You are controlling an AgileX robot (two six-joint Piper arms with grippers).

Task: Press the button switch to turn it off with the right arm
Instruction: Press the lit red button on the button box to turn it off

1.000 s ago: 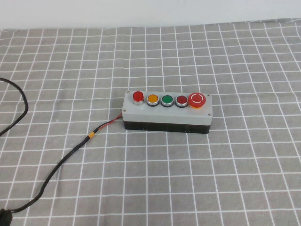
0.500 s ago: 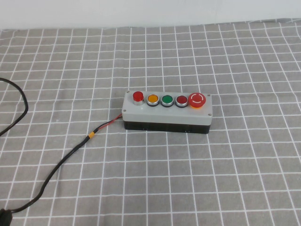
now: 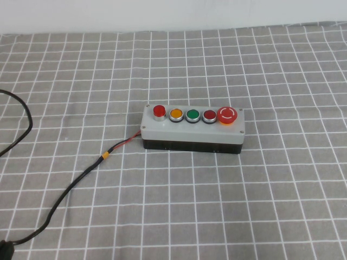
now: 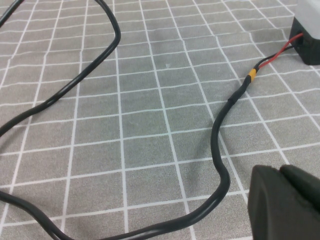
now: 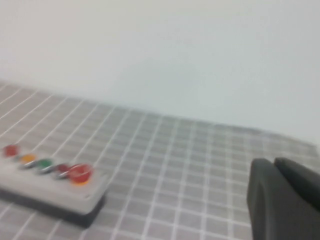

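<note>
Right gripper (image 5: 274, 162): dark fingers closed together with only a thin seam between them, held above the grey cloth with white grid lines (image 3: 271, 206), facing a plain white wall (image 5: 175, 50). Nothing clamped.

Ahead of that claw and well apart from it: grey rectangular plastic button box with a black base (image 5: 55, 192), resting flat on the cloth, untouched. Along its top, in one row: small red raised button (image 3: 159, 111), orange round button (image 3: 176, 115), green round button (image 3: 192, 115), dark red round button (image 3: 209, 115), and a large red mushroom button on a yellow ring (image 3: 227, 115). Of these, the mushroom button nearest the right claw, the small red one farthest.

Left gripper (image 4: 281, 172): dark fingers likewise closed together, empty, low over the cloth. Just beside this claw: a bend of the thick black cable (image 4: 220, 165), lying in loose curves. Farther ahead of it: an orange band on the cable (image 4: 253, 76), then thin red and black wires (image 4: 280, 52) running into the end of the box.
</note>
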